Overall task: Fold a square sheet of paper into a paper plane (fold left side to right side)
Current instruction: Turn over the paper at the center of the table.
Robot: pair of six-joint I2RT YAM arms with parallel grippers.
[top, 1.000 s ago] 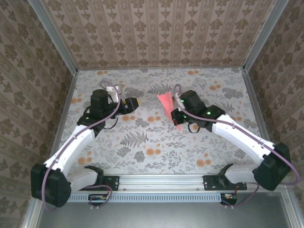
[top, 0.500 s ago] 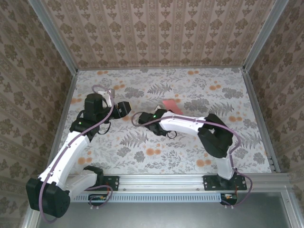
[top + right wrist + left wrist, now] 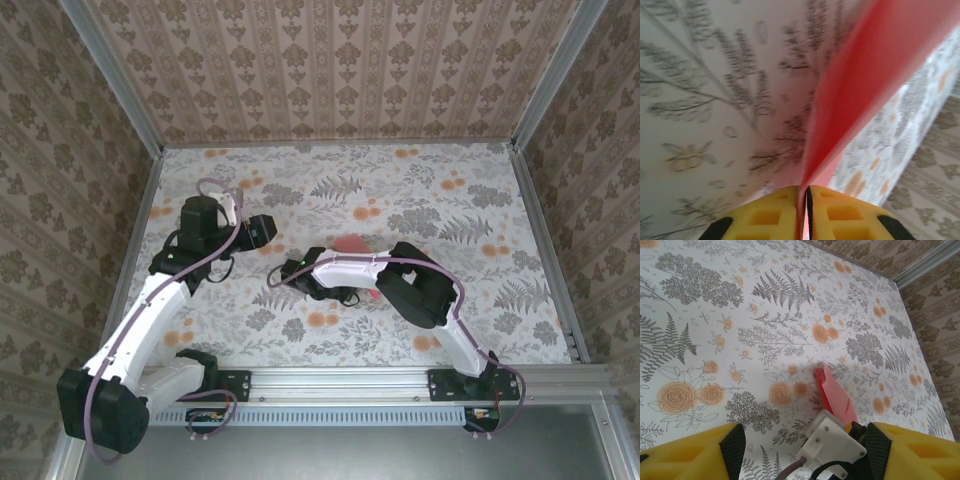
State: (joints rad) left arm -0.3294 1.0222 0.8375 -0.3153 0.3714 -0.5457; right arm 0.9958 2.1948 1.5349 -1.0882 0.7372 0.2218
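Pinching the paper plane (image 3: 875, 75) between my right jaws, I hold it low over the surface (image 3: 450, 190) centre to keep its folds shut; my left jaws hang wide apart at its 9 o'clock.

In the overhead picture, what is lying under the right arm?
The folded pink paper. Two parts stick out past the white forearm; the rest is covered by it. The right claw is shut on this paper, above the flowered tablecloth.
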